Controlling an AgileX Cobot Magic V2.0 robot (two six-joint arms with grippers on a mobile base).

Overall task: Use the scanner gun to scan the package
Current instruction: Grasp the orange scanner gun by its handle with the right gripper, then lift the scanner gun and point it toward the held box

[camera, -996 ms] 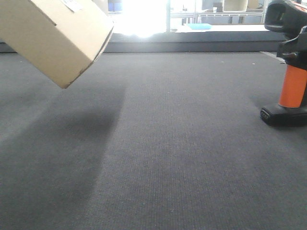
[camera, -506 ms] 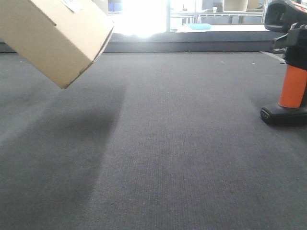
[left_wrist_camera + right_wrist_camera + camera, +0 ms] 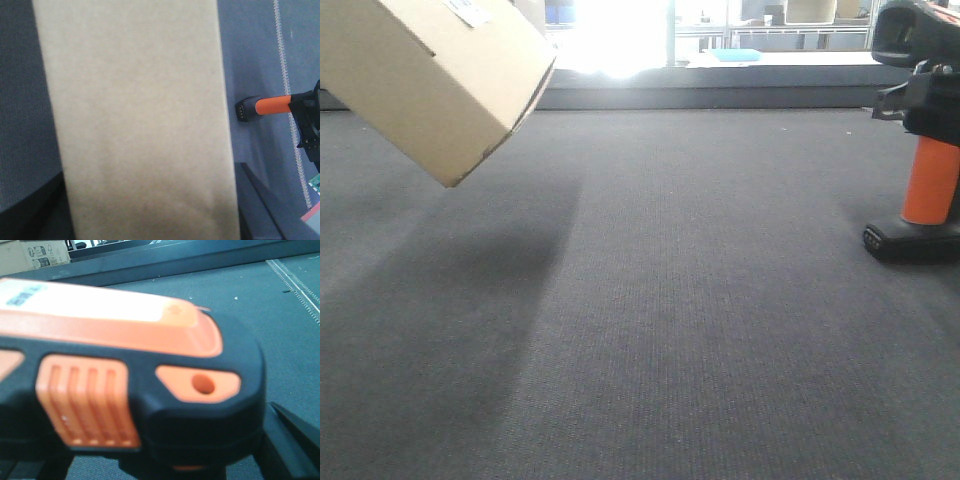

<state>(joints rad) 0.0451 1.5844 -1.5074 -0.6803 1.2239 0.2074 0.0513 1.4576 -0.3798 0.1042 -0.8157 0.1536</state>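
Observation:
My left gripper, out of sight in the front view, is shut on a plain cardboard package (image 3: pixel 430 75) and holds it tilted in the air at the upper left. The package fills the left wrist view (image 3: pixel 135 120), with dark fingers (image 3: pixel 30 210) against both its sides. The orange and black scanner gun (image 3: pixel 928 190) stands upright on its base at the right edge. My right gripper (image 3: pixel 925 100) sits around the top of its handle under the head. The scanner's head (image 3: pixel 130 365) fills the right wrist view, and the fingers (image 3: pixel 295 440) stand wide on both sides of it.
The table (image 3: pixel 670 300) is covered in dark grey cloth with a raised back edge (image 3: pixel 720 98). Bright windows and shelves lie behind it. A white stitched seam (image 3: pixel 285 70) runs along the cloth near the scanner.
My right gripper has shifted slightly around the scanner's upper handle. The scanner still stands in the same spot, and the package has not moved.

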